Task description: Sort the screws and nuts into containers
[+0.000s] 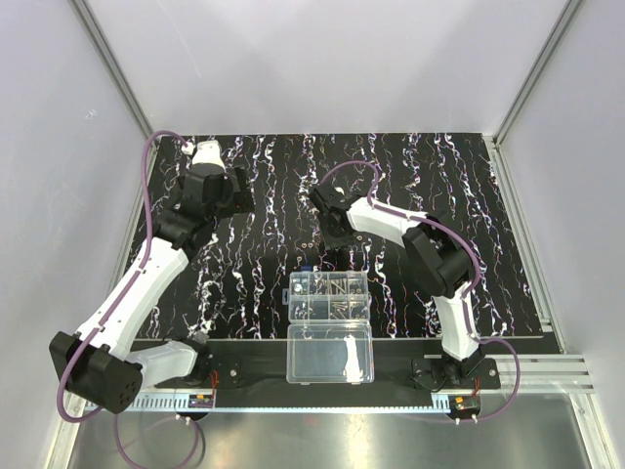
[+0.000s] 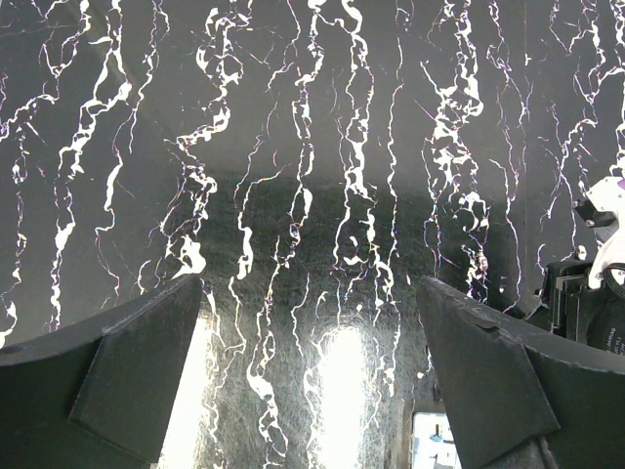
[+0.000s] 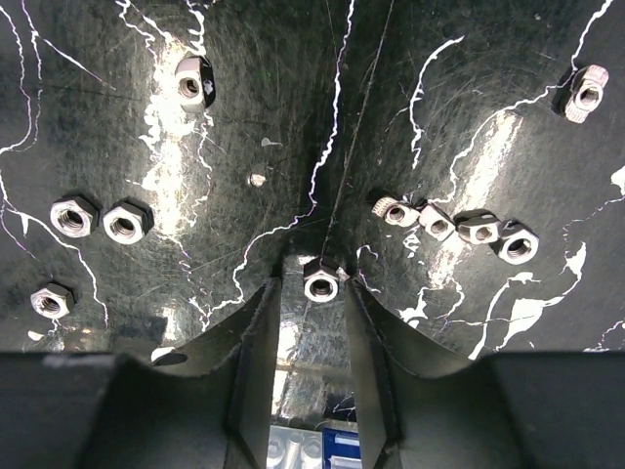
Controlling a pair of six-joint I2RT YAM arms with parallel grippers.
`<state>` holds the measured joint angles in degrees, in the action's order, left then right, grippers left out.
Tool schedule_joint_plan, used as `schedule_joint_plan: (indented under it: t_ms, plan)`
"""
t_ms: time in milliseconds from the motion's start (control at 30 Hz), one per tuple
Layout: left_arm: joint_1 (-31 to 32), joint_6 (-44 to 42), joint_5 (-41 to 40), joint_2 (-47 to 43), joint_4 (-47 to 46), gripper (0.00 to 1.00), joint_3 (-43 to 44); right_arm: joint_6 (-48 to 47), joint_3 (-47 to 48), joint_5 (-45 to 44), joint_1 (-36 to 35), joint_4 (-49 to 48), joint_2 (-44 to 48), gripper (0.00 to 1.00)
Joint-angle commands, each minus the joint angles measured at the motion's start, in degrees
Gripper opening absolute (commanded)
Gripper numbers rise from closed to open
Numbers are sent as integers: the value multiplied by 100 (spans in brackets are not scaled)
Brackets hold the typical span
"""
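Note:
Several silvery hex nuts lie loose on the black marbled mat. One nut (image 3: pixel 320 283) sits between the tips of my right gripper (image 3: pixel 312 289); the right finger is at its side and a narrow gap shows on the left, so the jaws stand partly open around it. A row of nuts (image 3: pixel 457 225) lies to the right and a pair (image 3: pixel 100 219) to the left. The containers (image 1: pixel 329 296) hold silvery screws (image 1: pixel 340 286) in the top view. My left gripper (image 2: pixel 311 288) hangs wide open over bare mat at the far left, holding nothing.
The clear lid half (image 1: pixel 330 354) lies flat in front of the containers, at the mat's near edge. A small blue piece (image 3: pixel 337 451) shows low between the right fingers. The right arm (image 2: pixel 598 293) appears at the left wrist view's right edge. White walls enclose the table.

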<state>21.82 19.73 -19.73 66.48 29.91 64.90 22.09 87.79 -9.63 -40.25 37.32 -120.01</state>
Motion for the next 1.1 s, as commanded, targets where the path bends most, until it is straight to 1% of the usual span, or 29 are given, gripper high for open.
schedule_joint_plan:
  t_ms: [0,133,167,233,267,333,400,500,633,867,1033,1067]
  plan:
    - [-20,-30,-14,-91,-240,99,189,-126,124,-197,-27,-49,-128,38]
    - [-12,-21,4,-74,-258,99,181,-126,142,-162,-27,3,-155,29]
    - [-20,-21,4,-74,-249,99,189,-134,133,-154,-27,12,-155,24]
    - [-20,-13,13,-82,-249,99,189,-143,63,-110,-27,-49,-111,21]
    - [-20,-13,21,-74,-249,99,189,-161,-41,-101,-27,-102,-76,17]
    - [-20,-13,30,-82,-249,99,189,-196,-104,-92,-27,-190,-67,15]
    - [-20,-13,48,-100,-249,99,189,-214,-122,-66,-36,-208,-67,11]
    - [-12,-4,65,-109,-258,99,180,-213,-43,-83,-27,-129,-5,8]
    - [-20,5,83,-126,-258,99,180,-292,63,-110,-27,-23,318,7]
    - [-20,23,162,-135,-284,99,180,-275,45,250,-62,91,891,6]
    - [-12,31,188,-144,-275,99,180,-257,10,339,-264,188,1233,7]
    - [-20,23,180,-161,-267,99,189,-266,-51,356,-403,197,1330,7]
